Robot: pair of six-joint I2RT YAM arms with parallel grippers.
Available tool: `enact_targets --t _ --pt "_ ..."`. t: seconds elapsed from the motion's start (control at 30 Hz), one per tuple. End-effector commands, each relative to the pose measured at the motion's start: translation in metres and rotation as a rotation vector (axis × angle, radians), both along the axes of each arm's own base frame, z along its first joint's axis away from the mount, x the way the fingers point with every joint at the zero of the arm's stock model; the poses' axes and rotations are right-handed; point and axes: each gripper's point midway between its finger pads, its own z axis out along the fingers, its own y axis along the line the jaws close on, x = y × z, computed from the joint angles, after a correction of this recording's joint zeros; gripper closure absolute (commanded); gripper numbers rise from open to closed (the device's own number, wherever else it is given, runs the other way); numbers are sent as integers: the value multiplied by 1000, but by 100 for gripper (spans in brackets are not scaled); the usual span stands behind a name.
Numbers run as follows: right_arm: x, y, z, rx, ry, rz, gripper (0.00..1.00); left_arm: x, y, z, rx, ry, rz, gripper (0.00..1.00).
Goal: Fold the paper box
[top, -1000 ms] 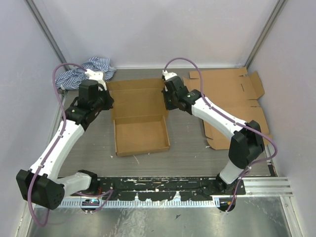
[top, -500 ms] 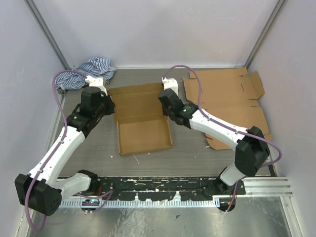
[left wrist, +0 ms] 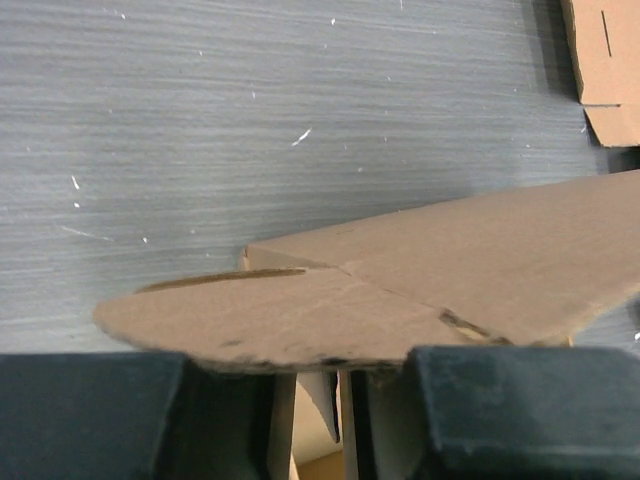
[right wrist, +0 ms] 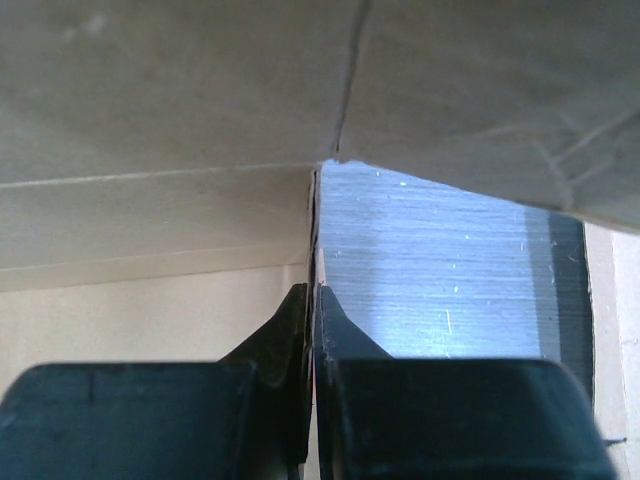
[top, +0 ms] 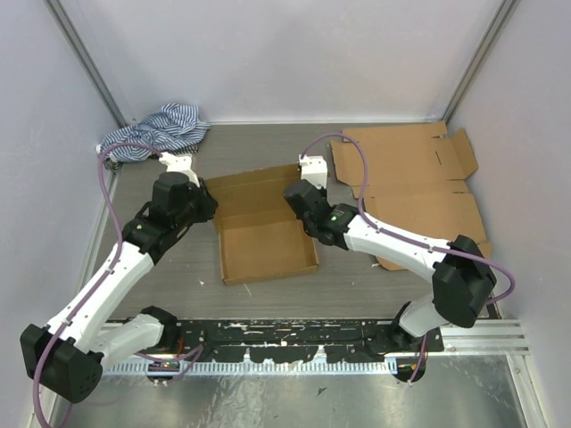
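Top view. Shallow brown cardboard box (top: 268, 245) lying on the grey table (top: 178, 267), directly between the two claws. Open on top, with only its own bare cardboard floor showing inside. Near and side walls standing; far panel (top: 254, 183) leaning back, creased across. Left claw (top: 207, 207) at the far left corner of the box, right claw (top: 299, 201) at the far right corner, both in contact with the cardboard. Flat unfolded cardboard sheets (top: 419, 178) to the right of the right claw, apart from the box. Crumpled blue-and-white striped cloth (top: 156, 129) beyond the left claw, at the back of the table.

Left wrist view. Brown flap of the box (left wrist: 400, 290) spread just ahead of the claw (left wrist: 315, 400), rounded at its left end and creased diagonally. Dark fingers (left wrist: 100, 415) drawn in to a narrow slot, with no cardboard pinched between them. Corner of a flat sheet (left wrist: 605, 60) far ahead and to the right.

Right wrist view. Pale cardboard panels (right wrist: 160, 110) overhanging the claw (right wrist: 314, 330), split by a seam straight ahead. Black fingers (right wrist: 130, 420) pressed nearly together, gripping a thin upright edge of the box wall. Box floor to the left of the claw, bare table to the right.
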Motion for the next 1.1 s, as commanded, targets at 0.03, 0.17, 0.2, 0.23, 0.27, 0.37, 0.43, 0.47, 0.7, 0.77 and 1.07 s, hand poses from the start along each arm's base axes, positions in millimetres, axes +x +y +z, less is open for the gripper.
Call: enact_targets --t 0.03,0.17,0.2,0.23,0.27,0.37,0.43,0.47,0.7,0.77,1.07 --pt "-16 1 8 85 -49 -63 97 -15 -6 -5 -83 8 21 70" --pt "-24 -2 -3 82 -55 -109 97 -25 -9 -12 -102 26 16 65" --pt "-26 -3 -5 81 -55 -122 97 -28 -9 -14 -102 30 17 65" --pt "-27 -5 -6 81 -57 -134 97 -30 -8 -16 -106 36 24 64" --pt "-29 -6 -8 79 -56 -145 97 -32 -9 -17 -119 39 30 64" --pt "-30 -9 -8 80 -54 -172 97 -36 -13 -15 -180 46 35 64" --pt "-30 -8 -7 84 -52 -173 97 -37 -15 -13 -207 44 39 63" --pt "-30 -7 -6 86 -50 -171 97 -36 -16 -11 -211 39 39 63" --pt "-28 2 4 80 -34 -139 96 -24 -23 5 -229 17 35 63" --pt "-28 4 8 83 -33 -129 96 -21 -27 7 -233 21 27 63" --pt "-28 6 8 51 -8 -116 96 -28 -27 -4 -212 47 17 63"
